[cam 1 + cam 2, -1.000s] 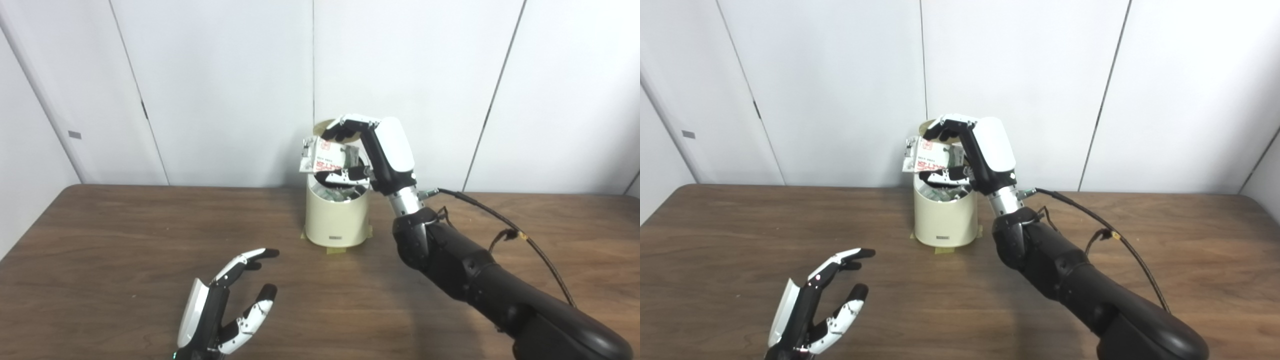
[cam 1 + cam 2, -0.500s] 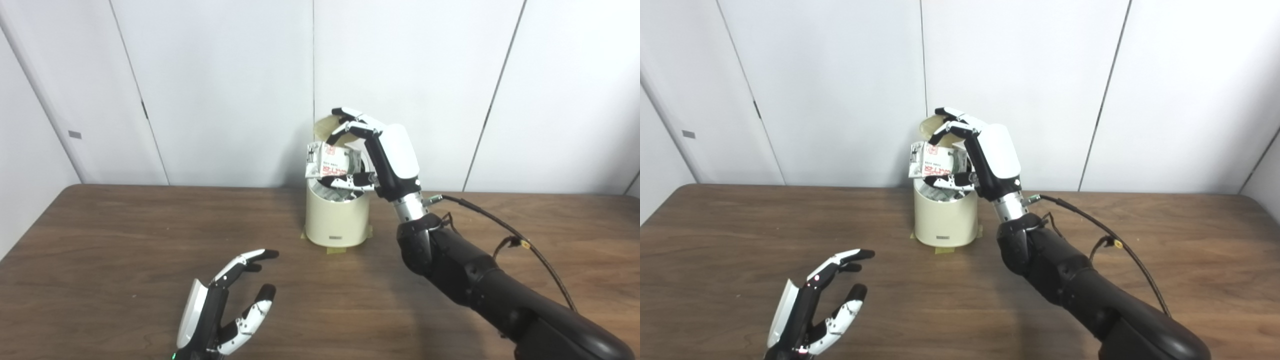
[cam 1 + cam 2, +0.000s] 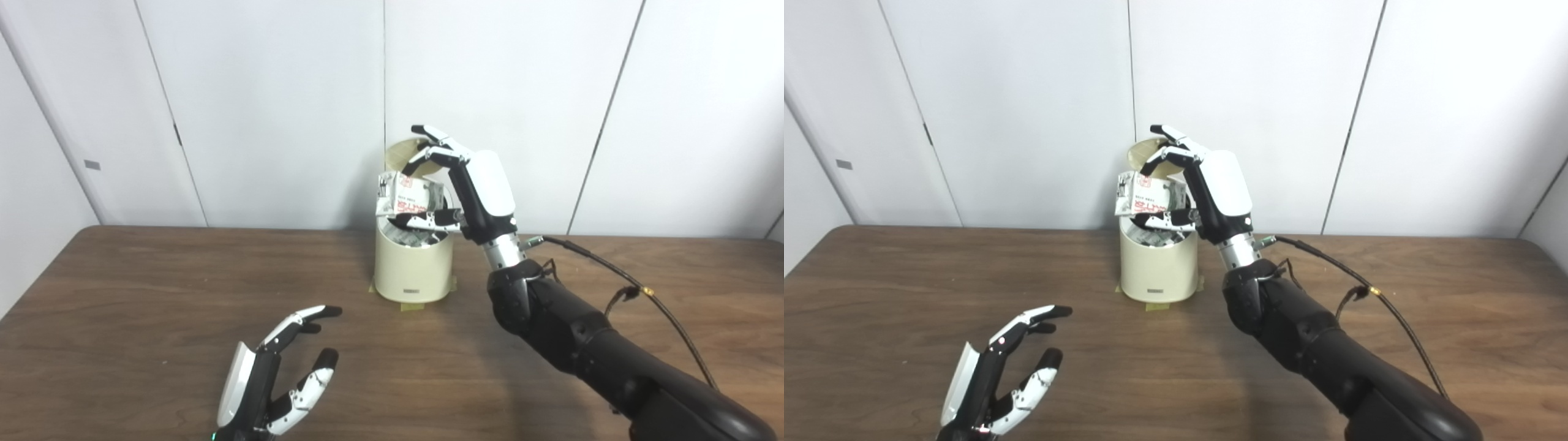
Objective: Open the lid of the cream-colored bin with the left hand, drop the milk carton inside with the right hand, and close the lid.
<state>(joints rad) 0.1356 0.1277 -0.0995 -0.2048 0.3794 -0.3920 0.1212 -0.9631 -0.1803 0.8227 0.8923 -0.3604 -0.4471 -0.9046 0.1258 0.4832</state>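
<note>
While the milk carton hides part of the bin's opening, the right robot hand (image 3: 471,184) has spread its upper fingers, and the left robot hand (image 3: 269,383) stays spread.

Right hand (image 3: 471,184) covers part of milk carton (image 3: 409,197) & bin lid (image 3: 404,153), carton print too small to read, left hand (image 3: 269,380) wrist cut off at bottom edge.

The crumpled white milk carton (image 3: 409,196) bears red print, too blurred to read. A small dark label (image 3: 411,291) on the cream-colored cylindrical bin (image 3: 411,269) is illegible too.
</note>
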